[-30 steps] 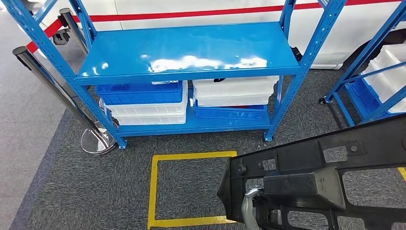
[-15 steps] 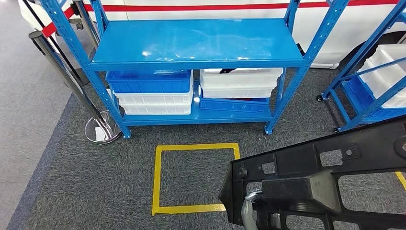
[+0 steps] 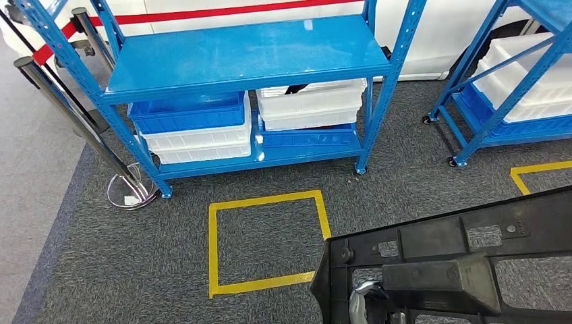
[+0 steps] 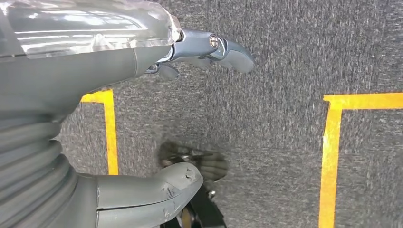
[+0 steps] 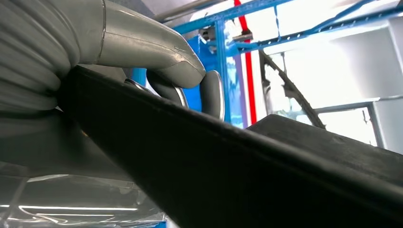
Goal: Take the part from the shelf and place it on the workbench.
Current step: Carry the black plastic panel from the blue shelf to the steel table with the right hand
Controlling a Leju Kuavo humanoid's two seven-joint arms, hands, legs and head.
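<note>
The part is a large black plastic frame with cut-outs, held low at the bottom right of the head view over the carpet. My right hand grips it from below, with a silver finger showing through a cut-out. In the right wrist view the thumb presses on the part's dark edge. My left hand hangs above the carpet with thumb and fingers apart and nothing in it.
A blue shelf stands ahead with blue and white bins on its lower level. A second blue shelf with white bins is at the right. A yellow tape square marks the carpet. A stanchion base sits left.
The whole picture has shifted: the camera has turned right, so the shelf sits further left and the second shelf shows more. The part stays gripped in my right hand.
</note>
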